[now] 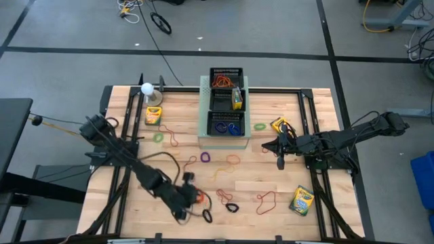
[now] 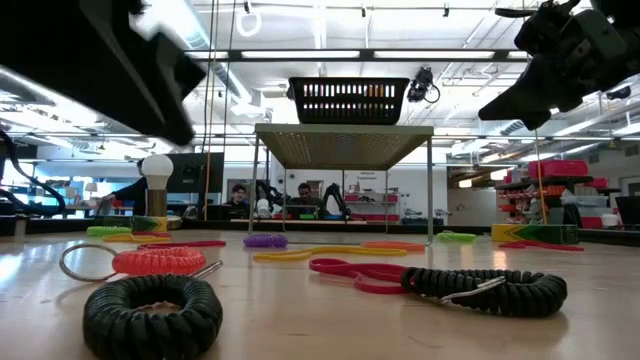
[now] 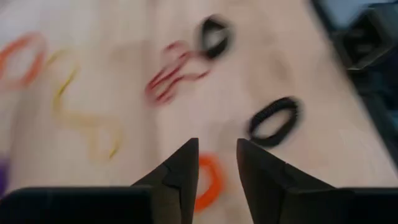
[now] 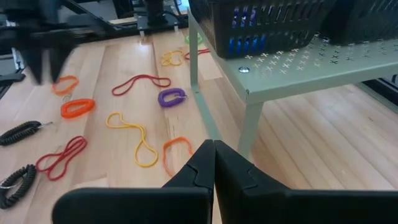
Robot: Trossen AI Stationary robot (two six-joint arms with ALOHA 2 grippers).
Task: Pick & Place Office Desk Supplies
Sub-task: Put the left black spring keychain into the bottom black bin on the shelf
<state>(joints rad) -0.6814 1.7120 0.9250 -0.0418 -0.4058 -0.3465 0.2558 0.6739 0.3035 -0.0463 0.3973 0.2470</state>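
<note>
Rubber bands and coiled loops lie scattered on the wooden table (image 1: 271, 176). My left gripper (image 3: 217, 169) is open, over the near middle of the table, slanting down above an orange coil (image 3: 210, 182); it touches nothing. Two black coils (image 3: 273, 121) (image 3: 214, 34), a red band (image 3: 171, 78) and a yellow band (image 3: 87, 124) lie beyond it. Black mesh trays (image 1: 226, 102) sit on the pale-green box (image 1: 203, 132). Crayon boxes (image 1: 153, 115) (image 1: 302, 200) (image 1: 279, 124) lie flat. My right gripper (image 4: 213, 163) is shut and empty, held above the table right of the box.
A white ball on a stand (image 1: 148, 89) is at the far left. The pale-green perforated box stands on thin legs (image 4: 249, 127) at the far middle. Purple coil (image 4: 171, 96), orange band (image 4: 177, 149) and more loops lie between the two arms.
</note>
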